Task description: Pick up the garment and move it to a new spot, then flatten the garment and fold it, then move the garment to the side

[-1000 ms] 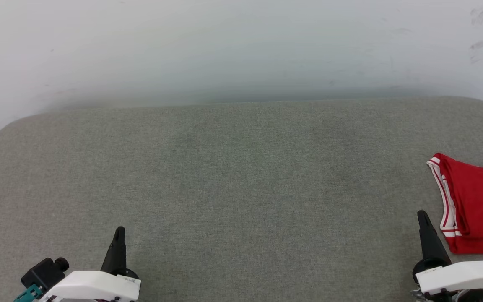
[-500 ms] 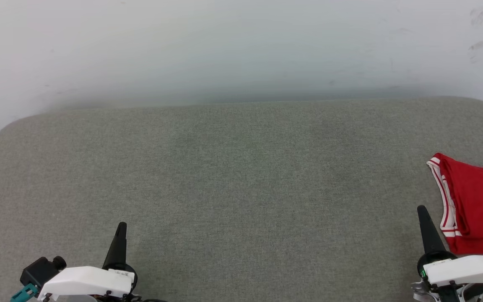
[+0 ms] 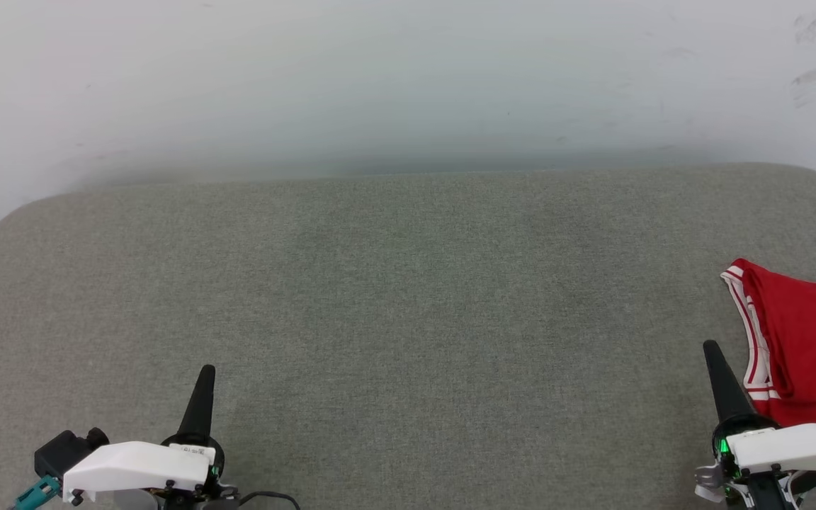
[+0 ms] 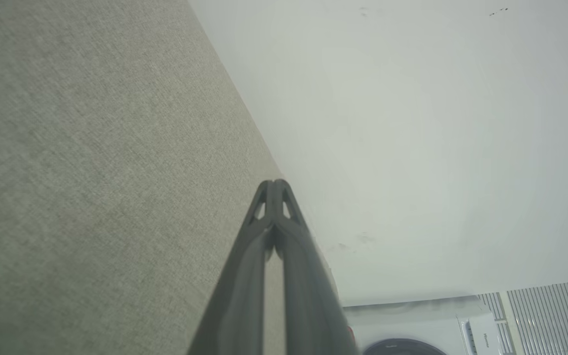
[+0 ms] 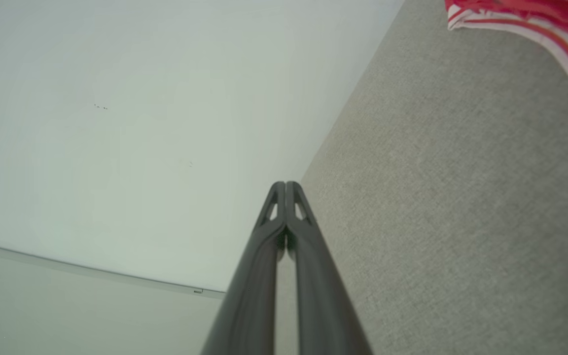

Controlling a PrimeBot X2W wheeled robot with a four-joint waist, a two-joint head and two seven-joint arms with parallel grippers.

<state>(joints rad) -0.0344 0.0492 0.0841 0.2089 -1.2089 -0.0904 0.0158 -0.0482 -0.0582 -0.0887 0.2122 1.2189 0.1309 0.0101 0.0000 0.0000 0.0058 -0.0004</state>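
The red garment (image 3: 808,340) with white-and-red striped trim lies folded at the right edge of the grey surface, partly cut off by the picture's edge; its trim also shows in the right wrist view (image 5: 555,29). My right gripper (image 3: 711,348) is shut and empty, its tips just left of the garment's striped edge and apart from it. In its own view the right gripper (image 5: 285,185) has both fingers pressed together. At the lower left my left gripper (image 3: 207,371) is shut on nothing, far from the garment, and its own view shows the left gripper (image 4: 273,183) with fingers closed together.
A wide grey fabric-covered table (image 3: 408,297) with rounded far corners stands against a white wall (image 3: 408,78). A white appliance (image 4: 412,325) shows in the left wrist view beyond the table.
Both grippers have crept a little forward, up the head view. The garment has not moved.
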